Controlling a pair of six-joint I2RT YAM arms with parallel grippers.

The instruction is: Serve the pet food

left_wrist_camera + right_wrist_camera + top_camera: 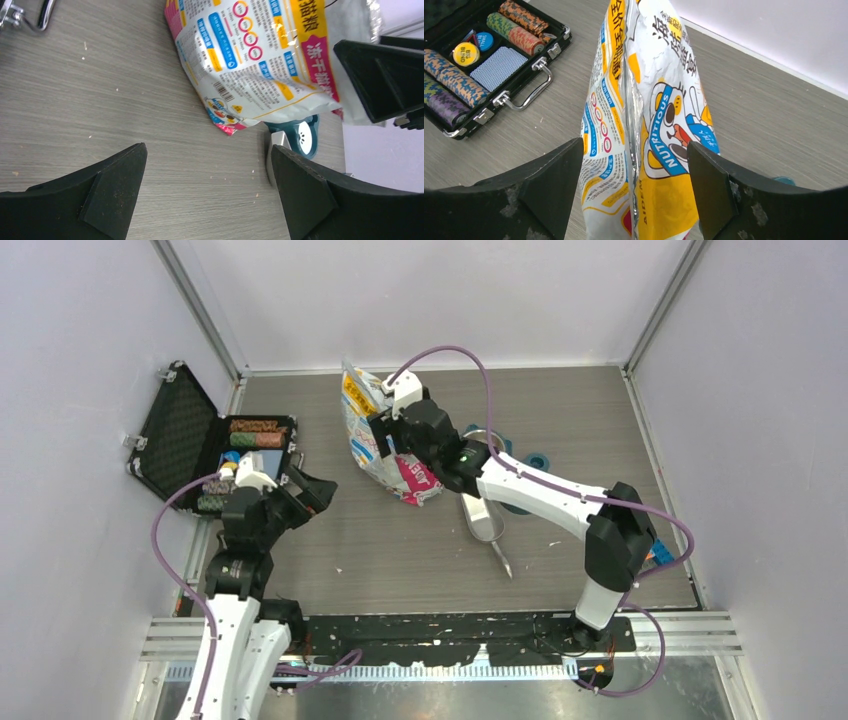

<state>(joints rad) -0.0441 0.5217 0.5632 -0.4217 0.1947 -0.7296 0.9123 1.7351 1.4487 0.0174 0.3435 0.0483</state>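
1. Right tool [635,155]: released, fingers spread either side of the upright pet food bag [644,125], near its top edge. No clamp seen yet.
2. Left tool [208,150]: released, empty, held over bare worktop [100,100], well apart from bag.
3. Pet food itself not visible; judged to be inside the bag. Whether the top is cut open cannot be told.
4. Metal scoop [483,522] lies on worktop just beside bag base; poker chip case [489,65] open at far left.
5. Risks, if bag is pinched from here:
   - slick foil may slide out of fingers → bag dropped, tipped onto scoop;
   - off-centre hold → bag swings, contents spilled if top is open;
   - soft top may crumple, lift lost.
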